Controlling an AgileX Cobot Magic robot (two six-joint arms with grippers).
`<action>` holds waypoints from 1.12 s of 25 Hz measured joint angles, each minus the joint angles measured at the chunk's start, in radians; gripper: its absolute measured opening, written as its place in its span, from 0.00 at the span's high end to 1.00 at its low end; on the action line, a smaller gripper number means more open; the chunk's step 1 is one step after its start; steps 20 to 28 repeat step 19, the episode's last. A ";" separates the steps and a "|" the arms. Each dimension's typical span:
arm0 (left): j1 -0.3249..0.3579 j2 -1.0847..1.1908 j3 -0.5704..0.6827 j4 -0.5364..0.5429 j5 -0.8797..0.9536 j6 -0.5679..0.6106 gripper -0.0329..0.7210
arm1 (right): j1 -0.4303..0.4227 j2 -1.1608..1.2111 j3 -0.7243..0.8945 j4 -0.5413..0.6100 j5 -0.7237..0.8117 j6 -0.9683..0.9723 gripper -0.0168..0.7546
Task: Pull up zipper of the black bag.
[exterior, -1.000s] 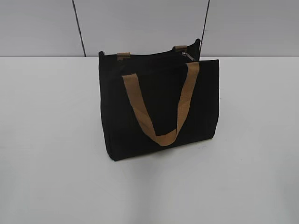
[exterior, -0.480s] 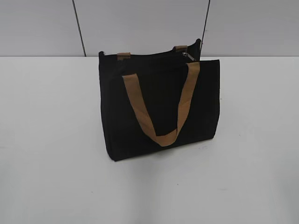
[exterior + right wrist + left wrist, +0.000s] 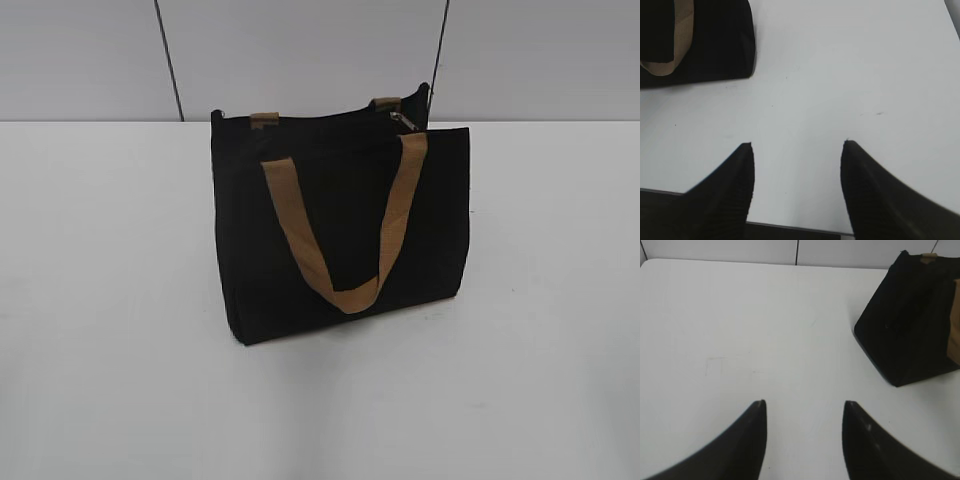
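Observation:
The black bag (image 3: 340,230) stands upright on the white table (image 3: 100,300), with a tan handle (image 3: 340,250) hanging down its front. The zipper runs along its top edge, and its small silver pull (image 3: 402,120) sits near the right end. The bag also shows at the upper right of the left wrist view (image 3: 912,320) and the upper left of the right wrist view (image 3: 705,40). My left gripper (image 3: 804,402) is open and empty over bare table, left of the bag. My right gripper (image 3: 797,144) is open and empty near the table's front edge, right of the bag. Neither gripper shows in the exterior view.
A grey panelled wall (image 3: 300,50) rises behind the table. The table's front edge (image 3: 790,227) shows just below my right gripper's fingers. A faint square mark (image 3: 715,366) lies on the table surface in the left wrist view.

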 joint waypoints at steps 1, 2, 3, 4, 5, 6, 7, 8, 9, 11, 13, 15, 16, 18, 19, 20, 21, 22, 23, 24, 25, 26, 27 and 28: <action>0.006 0.000 0.000 -0.001 0.000 0.000 0.46 | 0.000 0.000 0.000 0.000 -0.001 -0.005 0.42; 0.013 0.000 0.000 -0.003 0.000 0.000 0.46 | 0.000 0.000 0.000 -0.001 -0.001 -0.015 0.42; 0.020 0.000 0.000 -0.006 0.000 0.000 0.46 | 0.000 0.000 0.000 -0.001 -0.001 -0.024 0.42; 0.027 0.000 0.000 -0.008 0.000 0.000 0.46 | 0.000 0.000 0.000 -0.001 -0.001 -0.031 0.42; 0.033 0.000 0.000 -0.013 0.000 0.000 0.46 | 0.000 0.000 0.000 -0.001 -0.001 -0.035 0.42; 0.038 0.000 0.000 -0.022 0.000 0.000 0.46 | 0.000 0.000 0.000 -0.001 -0.001 -0.037 0.42; 0.041 0.000 0.000 -0.030 0.000 0.000 0.46 | 0.000 0.000 0.000 -0.001 -0.001 -0.041 0.42; 0.046 0.000 0.000 -0.040 -0.001 0.000 0.46 | 0.000 0.000 0.000 -0.001 -0.001 -0.042 0.42; 0.051 0.000 0.000 -0.047 -0.001 0.000 0.46 | 0.000 0.000 0.000 -0.001 -0.001 -0.042 0.42; 0.059 0.000 0.000 -0.051 -0.001 0.000 0.46 | 0.000 0.000 0.000 -0.001 -0.001 -0.043 0.42; 0.064 0.000 0.000 -0.051 -0.001 0.000 0.46 | 0.000 0.000 0.000 -0.001 -0.001 -0.044 0.42; 0.064 0.000 0.000 -0.052 -0.001 0.000 0.47 | 0.000 0.000 0.000 -0.001 -0.001 -0.044 0.42; 0.064 0.000 0.000 -0.052 -0.001 0.000 0.47 | 0.000 0.000 0.000 -0.001 -0.001 -0.044 0.42; 0.064 0.000 0.000 -0.052 -0.001 0.000 0.49 | 0.000 0.000 0.000 -0.001 -0.001 -0.045 0.42; 0.064 0.000 0.000 -0.052 -0.001 0.000 0.51 | 0.000 0.000 0.000 -0.001 -0.001 -0.045 0.42; 0.064 0.000 0.000 -0.052 -0.001 0.000 0.51 | 0.000 0.000 0.000 -0.001 -0.001 -0.045 0.42; 0.064 0.000 0.000 -0.052 -0.001 0.000 0.51 | 0.000 0.000 0.000 -0.001 -0.001 -0.045 0.42; 0.064 0.000 0.000 -0.052 -0.001 0.000 0.51 | 0.000 0.000 0.000 -0.001 -0.001 -0.045 0.42; 0.064 0.000 0.000 -0.052 -0.001 0.000 0.51 | 0.000 0.000 0.000 -0.001 -0.001 -0.045 0.42; 0.064 0.000 0.000 -0.052 -0.001 0.000 0.51 | 0.000 0.000 0.000 -0.001 -0.001 -0.045 0.42; 0.064 0.000 0.000 -0.052 -0.001 0.000 0.51 | 0.000 0.000 0.000 -0.001 -0.001 -0.045 0.42; 0.064 0.000 0.000 -0.052 -0.001 0.000 0.51 | 0.000 0.000 0.000 -0.001 -0.001 -0.045 0.42; 0.064 0.000 0.000 -0.052 -0.001 0.000 0.51 | 0.000 0.000 0.000 -0.001 -0.001 -0.045 0.42; 0.064 0.000 0.000 -0.052 -0.001 0.000 0.51 | 0.000 0.000 0.000 -0.001 -0.001 -0.045 0.42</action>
